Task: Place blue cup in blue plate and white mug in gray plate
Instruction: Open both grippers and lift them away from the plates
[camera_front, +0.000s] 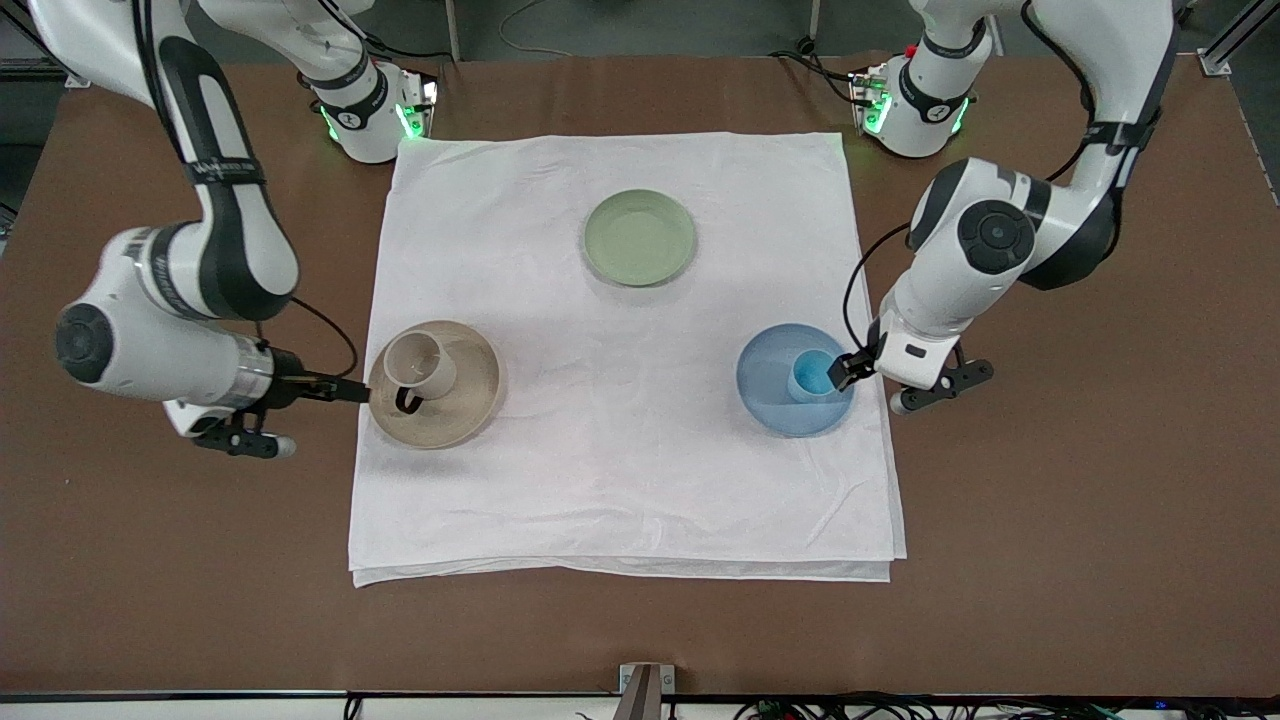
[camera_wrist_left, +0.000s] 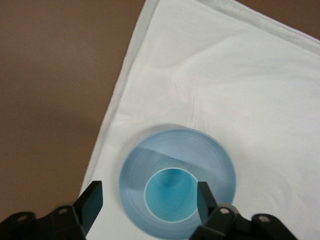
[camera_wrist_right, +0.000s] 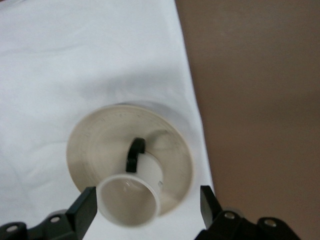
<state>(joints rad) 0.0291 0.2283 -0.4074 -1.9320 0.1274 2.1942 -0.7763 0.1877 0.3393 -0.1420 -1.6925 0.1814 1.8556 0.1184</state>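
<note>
The blue cup (camera_front: 813, 377) stands upright in the blue plate (camera_front: 768, 385), toward the left arm's end of the cloth. My left gripper (camera_front: 848, 370) is open and raised above that plate's rim, beside the cup. In the left wrist view the cup (camera_wrist_left: 171, 195) shows between the spread fingers (camera_wrist_left: 92, 200), close to one of them. The white mug (camera_front: 420, 363) with its black handle stands in the gray plate (camera_front: 470, 395). My right gripper (camera_front: 345, 388) is open and empty at that plate's rim. The right wrist view shows the mug (camera_wrist_right: 129, 200) and the gray plate (camera_wrist_right: 100, 135).
A pale green plate (camera_front: 639, 237) lies on the white cloth (camera_front: 620, 470), farther from the front camera than both other plates. The cloth covers the middle of the brown table (camera_front: 1080, 520). Both arms' bases stand along the table's back edge.
</note>
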